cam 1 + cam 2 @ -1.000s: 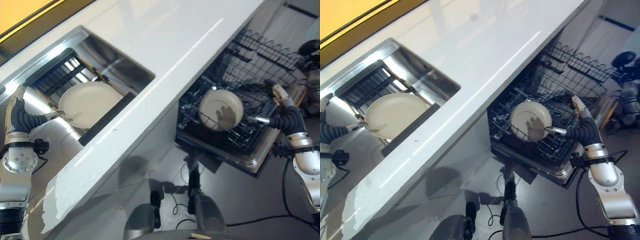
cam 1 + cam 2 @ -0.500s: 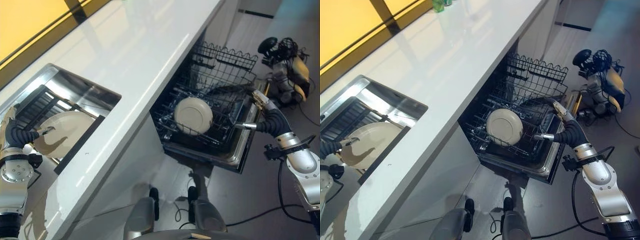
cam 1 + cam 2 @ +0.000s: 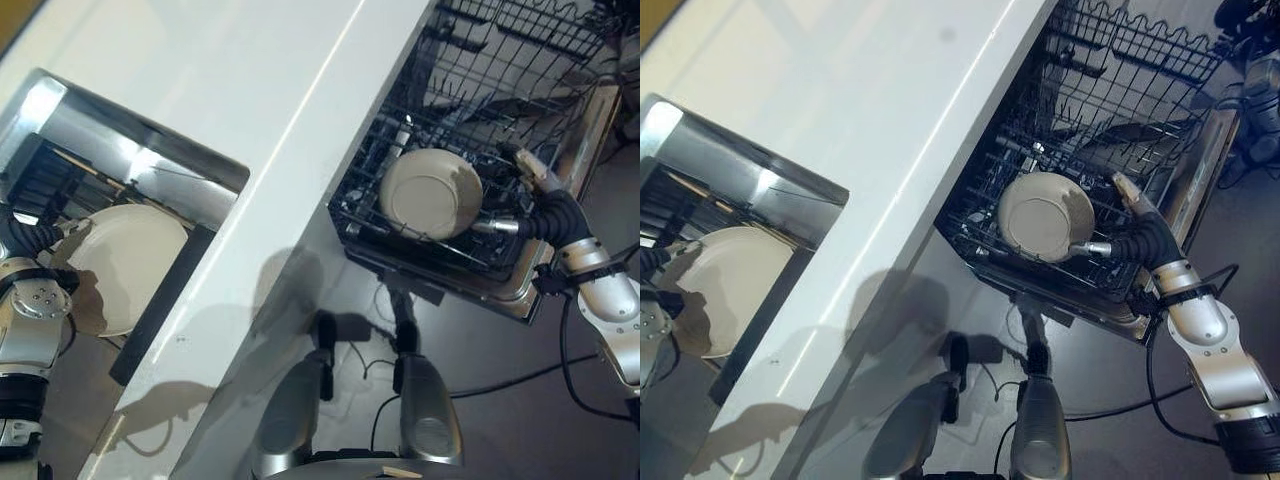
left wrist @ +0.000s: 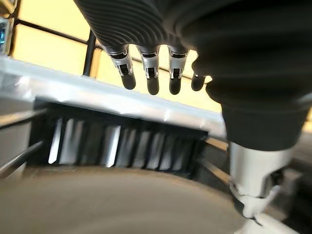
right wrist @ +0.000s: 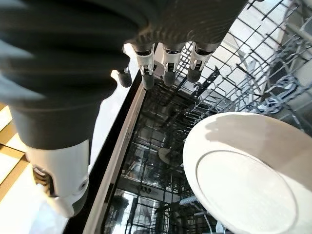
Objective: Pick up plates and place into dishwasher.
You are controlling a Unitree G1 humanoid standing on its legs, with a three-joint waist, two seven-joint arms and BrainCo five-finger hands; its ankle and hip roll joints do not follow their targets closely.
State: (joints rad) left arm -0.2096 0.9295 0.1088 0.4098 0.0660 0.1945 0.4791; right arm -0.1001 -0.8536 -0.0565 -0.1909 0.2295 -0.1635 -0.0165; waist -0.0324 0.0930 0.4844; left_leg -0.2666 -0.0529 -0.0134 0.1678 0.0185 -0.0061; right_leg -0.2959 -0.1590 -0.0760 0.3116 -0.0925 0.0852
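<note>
White counter [image 3: 250, 90] runs between the sink [image 3: 60, 130] and the open dishwasher rack [image 3: 1110, 120]. Beside the rack the right hand [image 3: 1135, 215] hangs with fingers straight and holding nothing, a cream plate [image 3: 1045, 215] standing in the wires just in front of it. Over the sink, the left hand [image 4: 151, 73] is likewise spread and empty, with a second plate [image 3: 125, 265] just below its fingertips.

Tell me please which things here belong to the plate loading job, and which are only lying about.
Job: plate in the sink; plate in the rack; dishwasher rack; left hand, open by the sink plate; right hand, open beside the rack.

Lying about: white counter; black strip at the sink edge.
</note>
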